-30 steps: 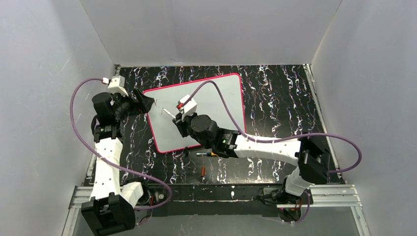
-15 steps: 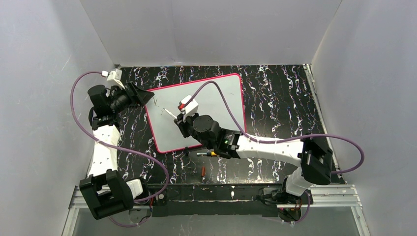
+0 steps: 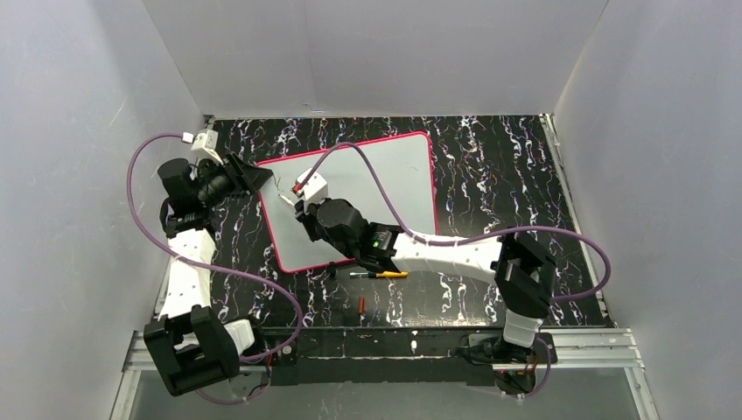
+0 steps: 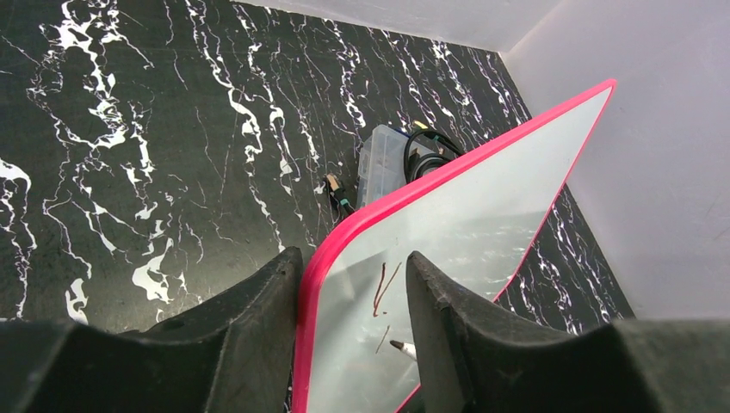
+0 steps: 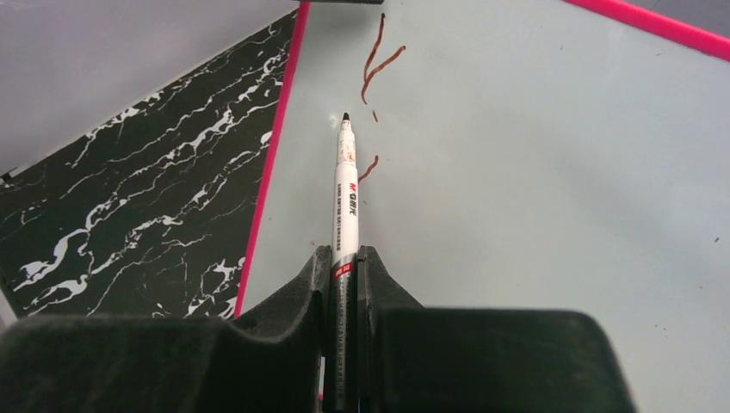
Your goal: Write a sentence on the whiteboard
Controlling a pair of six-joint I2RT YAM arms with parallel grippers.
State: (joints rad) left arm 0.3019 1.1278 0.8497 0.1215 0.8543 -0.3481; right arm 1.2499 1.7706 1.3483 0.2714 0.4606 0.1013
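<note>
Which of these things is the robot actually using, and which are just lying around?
In use: whiteboard, white marker in the right fingers, reddish strokes.
Lying about: yellow-and-black pen, small red piece near it.

left arm (image 3: 188, 262) extends along the left side, left gripper (image 4: 353, 258) turned rightward, jaws apart — right arm (image 3: 446, 254) stretches leftward across the middle, right gripper (image 5: 344, 254) pinched tight on a marker (image 5: 345, 189).

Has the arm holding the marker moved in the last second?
Yes. The right gripper, holding the marker, slid left across the whiteboard toward its left rim.
</note>
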